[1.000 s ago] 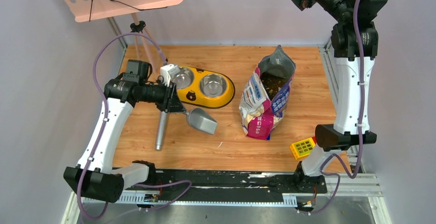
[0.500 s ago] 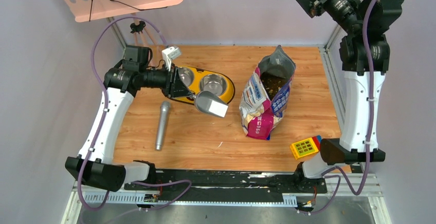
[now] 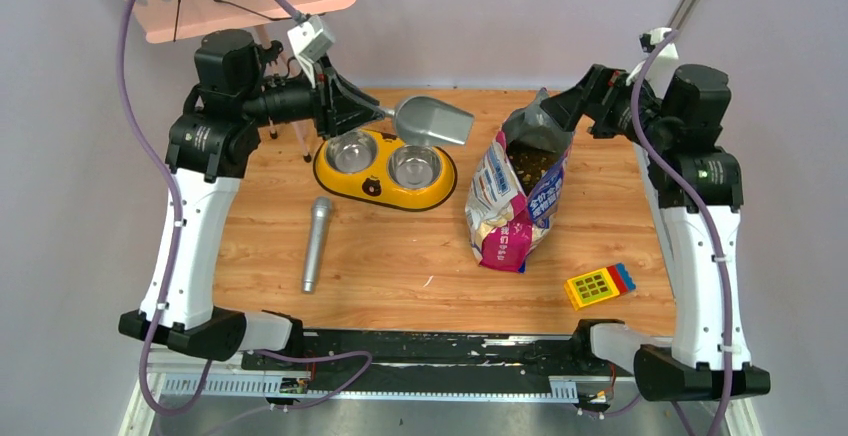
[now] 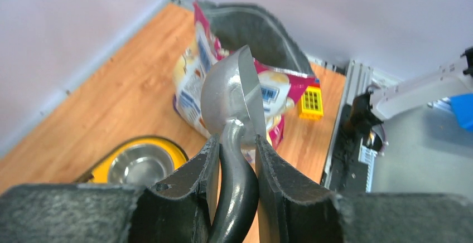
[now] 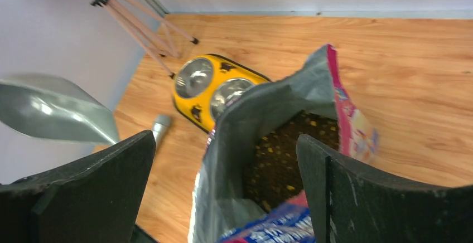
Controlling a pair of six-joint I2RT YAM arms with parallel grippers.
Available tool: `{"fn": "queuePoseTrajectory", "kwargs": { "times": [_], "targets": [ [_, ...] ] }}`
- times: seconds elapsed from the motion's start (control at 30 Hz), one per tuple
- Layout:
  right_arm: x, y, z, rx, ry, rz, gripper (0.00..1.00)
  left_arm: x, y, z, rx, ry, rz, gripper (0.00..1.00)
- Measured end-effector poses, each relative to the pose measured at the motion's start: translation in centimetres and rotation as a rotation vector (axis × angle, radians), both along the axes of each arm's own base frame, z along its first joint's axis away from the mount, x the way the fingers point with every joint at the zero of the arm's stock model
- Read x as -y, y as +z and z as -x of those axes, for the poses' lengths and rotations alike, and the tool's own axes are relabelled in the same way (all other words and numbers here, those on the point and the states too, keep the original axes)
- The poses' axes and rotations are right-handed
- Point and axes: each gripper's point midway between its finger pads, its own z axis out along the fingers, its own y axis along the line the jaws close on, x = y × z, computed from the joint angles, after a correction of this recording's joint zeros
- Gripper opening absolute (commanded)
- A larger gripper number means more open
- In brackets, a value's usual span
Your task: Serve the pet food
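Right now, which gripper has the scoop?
The left gripper, shut on the grey scoop's handle; the right gripper stands open at the cat food bag's mouth, holding nothing.

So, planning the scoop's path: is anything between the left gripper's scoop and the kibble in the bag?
Nothing visible does. The scoop hangs raised left of the bag, whose mouth is open, with the kibble exposed inside.

A robotics lab test cell: plain lilac walls (image 3: 60,206) box in a wooden tabletop (image 3: 400,266) edged with aluminium rails (image 3: 450,388).
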Motion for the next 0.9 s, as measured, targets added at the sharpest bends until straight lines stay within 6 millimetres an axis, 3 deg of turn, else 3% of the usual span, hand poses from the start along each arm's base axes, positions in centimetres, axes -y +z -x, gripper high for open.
{"fn": "queuePoseTrajectory", "kwargs": {
  "times": [0.2, 0.33, 0.53, 0.7, 0.77, 0.83, 0.9],
  "targets": [
    [2.5, 1.2, 3.1, 0.102, -0.08, 0.183, 1.0, 1.5, 3.7, -1.3, 0.087, 0.013, 0.058, 0.0],
    [3.6, 1.5, 4.2, 0.113, -0.12, 0.244, 1.0, 4.2, 3.7, -3.6, 0.081, 0.003, 0.056, 0.0],
    [7.2, -2.0, 1.7, -0.039, -0.274, 0.304, 1.0, 8.0, -0.1, -8.0, -0.065, 0.081, 0.035, 0.0],
    [6.5, -4.1, -1.9, -0.144, -0.21, 0.299, 0.97, 9.1, -2.3, -10.1, -0.165, 0.156, 0.029, 0.0],
    [5.8, -4.7, -2.7, -0.165, -0.163, 0.286, 0.93, 9.2, -2.6, -10.5, -0.185, 0.173, 0.032, 0.0],
    [5.3, -5.2, -3.1, -0.184, -0.129, 0.275, 1.0, 9.2, -2.6, -10.6, -0.191, 0.181, 0.035, 0.0],
    [5.2, -5.7, -3.2, -0.202, -0.124, 0.27, 1.0, 9.2, -2.4, -10.6, -0.185, 0.18, 0.04, 0.0]
  ]
}}
